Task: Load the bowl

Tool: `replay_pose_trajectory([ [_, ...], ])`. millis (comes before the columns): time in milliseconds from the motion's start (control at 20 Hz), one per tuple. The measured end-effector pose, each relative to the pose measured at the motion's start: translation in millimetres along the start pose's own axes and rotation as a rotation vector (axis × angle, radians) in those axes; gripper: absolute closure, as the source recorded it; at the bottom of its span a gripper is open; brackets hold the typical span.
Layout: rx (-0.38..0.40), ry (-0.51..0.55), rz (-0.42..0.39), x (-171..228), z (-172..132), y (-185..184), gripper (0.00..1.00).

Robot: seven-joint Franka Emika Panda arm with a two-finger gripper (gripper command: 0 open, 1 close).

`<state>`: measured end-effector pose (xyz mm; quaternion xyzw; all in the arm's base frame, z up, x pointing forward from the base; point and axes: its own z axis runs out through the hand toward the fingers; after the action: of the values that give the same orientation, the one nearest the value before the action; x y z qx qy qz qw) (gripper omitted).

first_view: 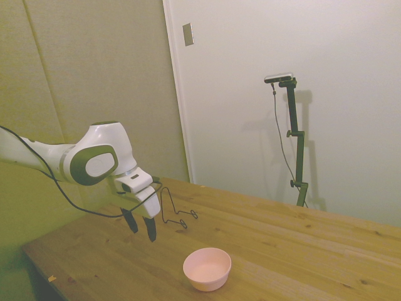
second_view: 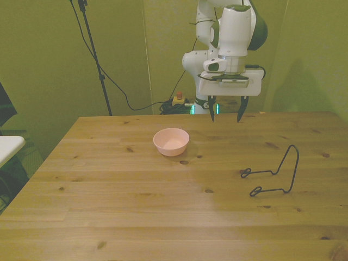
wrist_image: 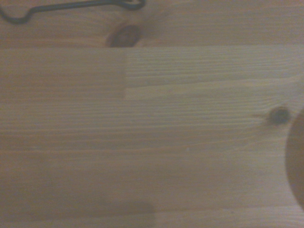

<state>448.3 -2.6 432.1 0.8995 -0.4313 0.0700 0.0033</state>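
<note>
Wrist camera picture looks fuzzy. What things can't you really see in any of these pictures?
- Bowl: in the wrist view only a dark curved sliver shows, cut off by the picture's edge and blurred.
- Wire stand: the wrist view cuts it off at the edge; only one foot shows.
- Wire stand: in the side view the gripper covers none of it.
- Bowl: its inside looks empty, but the bottom is too small to check closely.

Wooden table point(second_view: 136, 217) (knotty) carries pink bowl point(second_view: 171, 141) and wire stand point(second_view: 274, 173).
</note>
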Motion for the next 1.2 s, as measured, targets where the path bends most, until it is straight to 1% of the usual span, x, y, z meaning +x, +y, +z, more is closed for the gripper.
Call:
replay_pose_trajectory([
  [250, -0.035, 0.031, 0.076, 30.6, 3.0, 27.2, 0.00],
  [500, -0.036, 0.055, 0.144, 63.2, -2.7, 57.9, 0.00],
  [650, -0.023, 0.072, 0.177, 84.2, -7.6, 71.9, 0.00],
  [750, -0.022, 0.072, 0.195, 97.0, -4.7, 77.4, 0.00],
  [850, -0.027, 0.068, 0.198, 106.5, 5.5, 73.2, 0.00],
  [1000, -0.032, 0.062, 0.187, 118.0, 24.6, 57.1, 0.00],
  [1200, -0.046, 0.049, 0.179, 128.8, 41.7, 43.1, 0.00],
])
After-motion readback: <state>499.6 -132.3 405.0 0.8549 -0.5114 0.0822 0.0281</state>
